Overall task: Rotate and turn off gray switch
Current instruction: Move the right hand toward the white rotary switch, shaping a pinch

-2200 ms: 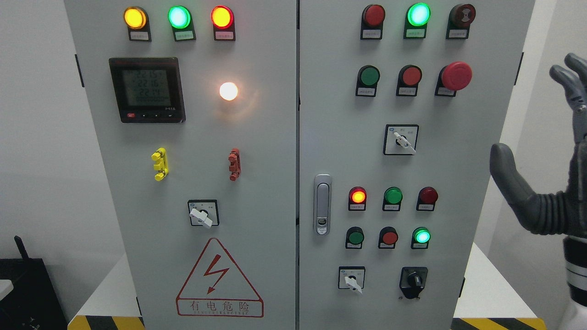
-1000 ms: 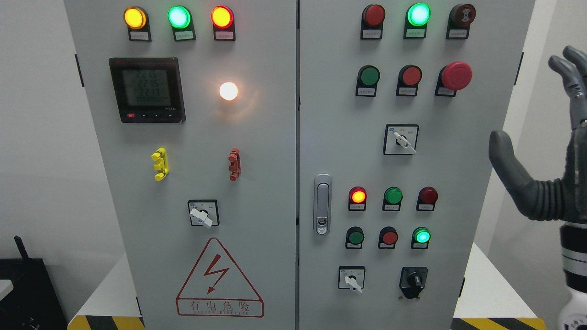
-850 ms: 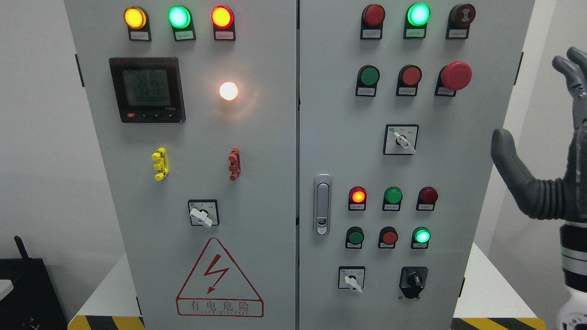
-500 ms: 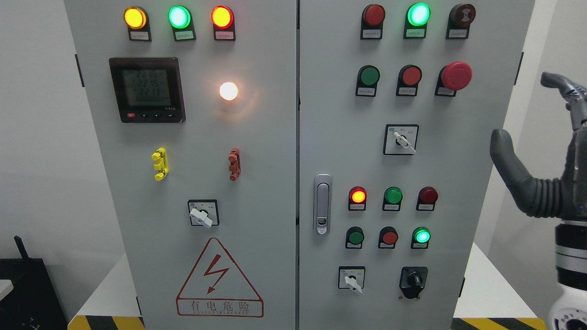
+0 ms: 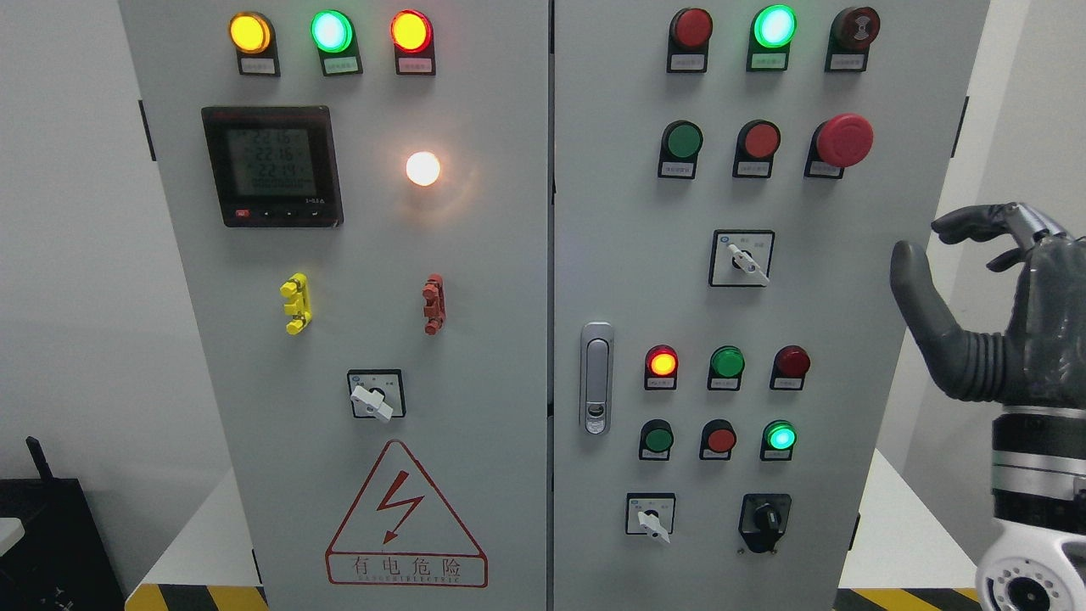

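Right robot hand (image 5: 1005,318) cut by frame edge; button labels (image 5: 676,170) illegible.

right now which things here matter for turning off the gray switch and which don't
Job: right robot hand, holding nothing, beside the cabinet; gray-handled rotary switch in a square black frame, likely the target, being nearest it.
Just there: red mushroom button; black rotary knob; dark digital meter; silver door latch.

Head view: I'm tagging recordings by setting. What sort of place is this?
Probably an industrial or electrical training room. A gray control cabinet carries indicator lamps, rotary switches, a digital meter and a high-voltage warning triangle; hazard striping runs along its base. The right hand hovers beside it.
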`<state>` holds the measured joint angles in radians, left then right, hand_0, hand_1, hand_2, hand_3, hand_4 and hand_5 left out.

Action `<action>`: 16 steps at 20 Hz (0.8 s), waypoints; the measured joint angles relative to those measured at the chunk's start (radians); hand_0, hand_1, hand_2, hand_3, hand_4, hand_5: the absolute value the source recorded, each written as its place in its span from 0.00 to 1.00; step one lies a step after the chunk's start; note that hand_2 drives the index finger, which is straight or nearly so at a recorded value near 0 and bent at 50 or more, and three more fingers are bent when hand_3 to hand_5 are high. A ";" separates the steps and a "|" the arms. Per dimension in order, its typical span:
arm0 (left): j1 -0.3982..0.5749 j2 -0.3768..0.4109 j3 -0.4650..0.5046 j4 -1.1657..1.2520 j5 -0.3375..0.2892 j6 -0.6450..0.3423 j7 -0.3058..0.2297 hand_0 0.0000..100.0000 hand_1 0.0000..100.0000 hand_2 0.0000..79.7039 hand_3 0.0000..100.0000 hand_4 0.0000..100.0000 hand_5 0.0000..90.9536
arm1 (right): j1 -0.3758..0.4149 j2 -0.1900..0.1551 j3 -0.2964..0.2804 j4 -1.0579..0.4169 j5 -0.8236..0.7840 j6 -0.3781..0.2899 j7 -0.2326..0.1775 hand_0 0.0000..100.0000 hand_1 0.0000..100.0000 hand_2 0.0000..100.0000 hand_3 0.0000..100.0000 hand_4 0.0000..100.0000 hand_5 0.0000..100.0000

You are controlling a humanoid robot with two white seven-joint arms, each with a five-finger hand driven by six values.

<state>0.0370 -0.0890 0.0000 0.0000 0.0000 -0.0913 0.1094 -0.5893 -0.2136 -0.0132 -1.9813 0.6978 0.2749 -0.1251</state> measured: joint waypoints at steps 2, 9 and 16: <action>0.000 0.000 0.000 0.000 0.000 0.000 0.000 0.12 0.39 0.00 0.00 0.00 0.00 | 0.000 0.007 0.014 0.010 0.003 0.013 0.001 0.17 0.18 0.74 0.91 0.77 0.89; 0.000 0.000 0.000 0.000 0.000 0.000 0.001 0.12 0.39 0.00 0.00 0.00 0.00 | 0.001 0.038 0.066 0.051 0.028 0.038 0.002 0.14 0.23 0.73 0.91 0.78 0.89; 0.000 0.000 0.000 0.000 0.000 0.000 0.001 0.12 0.39 0.00 0.00 0.00 0.00 | -0.013 0.061 0.101 0.088 0.059 0.065 0.002 0.13 0.29 0.67 0.88 0.76 0.89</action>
<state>0.0371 -0.0890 0.0000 0.0000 0.0000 -0.0913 0.1100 -0.6024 -0.1526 0.0877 -1.8931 0.7564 0.3400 -0.1231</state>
